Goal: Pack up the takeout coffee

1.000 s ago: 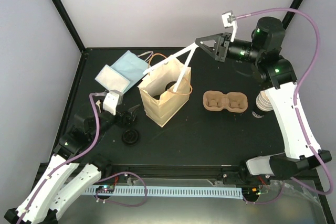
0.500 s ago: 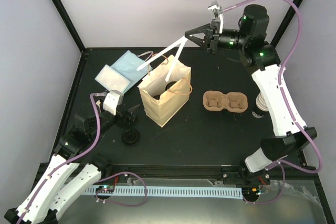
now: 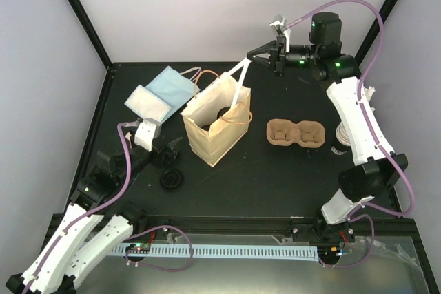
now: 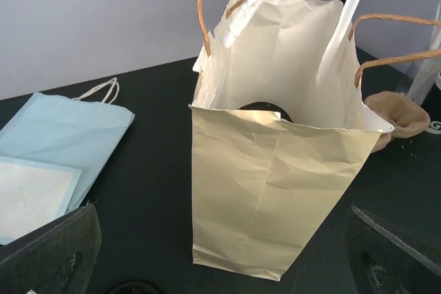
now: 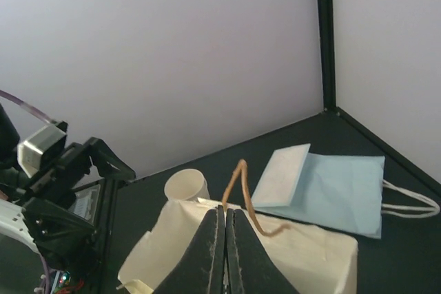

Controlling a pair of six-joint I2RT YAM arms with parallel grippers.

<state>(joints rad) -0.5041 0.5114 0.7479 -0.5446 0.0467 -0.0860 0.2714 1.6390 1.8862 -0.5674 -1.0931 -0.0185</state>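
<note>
The right hand (image 5: 224, 209) hangs high with its fingers pressed together, pinching two white sticks (image 4: 346, 22) that fan down from its tip toward the open mouth of a cream paper bag (image 4: 269, 191) standing below it. Well beyond the bag's far rim, a white paper cup without a lid stands on the table, its base hidden by that rim; the takeout coffee is inside the bag. Farther off, the left hand (image 3: 169, 149) is held well above the table (image 3: 275, 184), fingers spread wide and empty, facing the bag.
</note>
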